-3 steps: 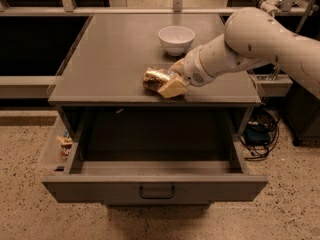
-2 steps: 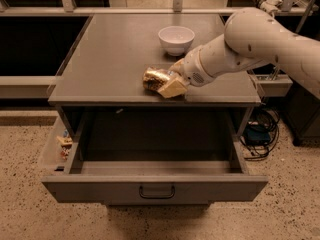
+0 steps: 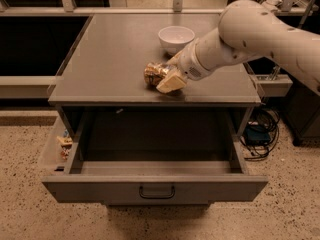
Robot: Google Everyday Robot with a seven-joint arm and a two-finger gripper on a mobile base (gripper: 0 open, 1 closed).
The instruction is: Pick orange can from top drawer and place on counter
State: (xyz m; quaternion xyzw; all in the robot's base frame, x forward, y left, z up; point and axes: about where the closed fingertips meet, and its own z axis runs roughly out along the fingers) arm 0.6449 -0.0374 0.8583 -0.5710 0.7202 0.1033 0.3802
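The robot's gripper [image 3: 163,79] is opening around the orange can [image 3: 153,73] low over the front half of the desk [image 3: 110,59], with one pale finger [image 3: 171,82] across the can's near side. The can is tilted, its body angled toward the left, and it sits at or just above the grey surface; whether it is touching cannot be told. A white bowl [image 3: 176,36] stands behind it, near but apart, toward the back of the desk. The white arm [image 3: 250,31] reaches in from the right.

Below, the top drawer [image 3: 155,185] hangs pulled fully out, its dark interior showing nothing inside and its small loop handle [image 3: 156,191] centred on the front panel. A few small items [image 3: 65,143] lie in a narrow side tray at the drawer's left, and cables [image 3: 257,129] coil on the floor to the right.

By the look of it, the job is nearly finished: the can is out of the drawer and at its destination. What appears to remain is lifting clear without knocking the can over or nudging it toward the bowl
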